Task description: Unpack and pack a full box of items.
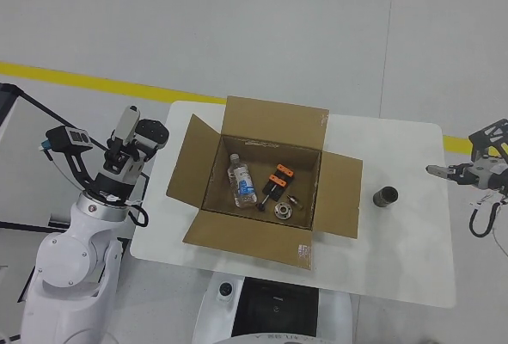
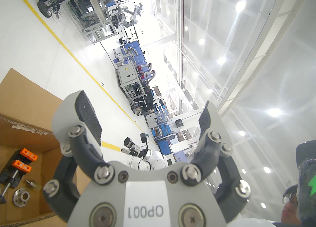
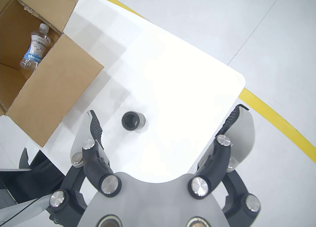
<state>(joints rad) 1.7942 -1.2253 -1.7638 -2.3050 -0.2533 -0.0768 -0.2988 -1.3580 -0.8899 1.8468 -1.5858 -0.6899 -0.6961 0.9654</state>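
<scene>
- Left claw [image 2: 148, 116]: mine. Fingers spread wide, nothing between them. It hangs off the table's left edge, near the box's left flap, and is tipped up toward the ceiling.
- Right claw [image 3: 164, 116]: mine. Fingers spread wide, nothing held. It sits out past the table's right edge, facing down over the tabletop.
- Box [image 1: 339, 193]: cardboard, all four flaps folded outward. It stands on the middle of the table.
- Bottle [image 1: 242, 181]: clear with a white cap, lying on the box floor toward the left wall.
- Vise [image 1: 277, 181]: black body with orange jaws, lying in the box just beside the bottle, on the bottle's right.
- Flange [image 1: 281, 210]: metal disc with a centre hole, flat on the box floor by the near wall, close to the vise.
- Bolt [image 1: 295, 201]: small, on the box floor just beside the flange.
- Cylinder [image 1: 386, 197]: short, dark and hollow. It is on the bare tabletop right of the box, apart from the right flap, between the box and my right claw.
- Table [image 1: 408, 258]: white with rounded corners.
</scene>
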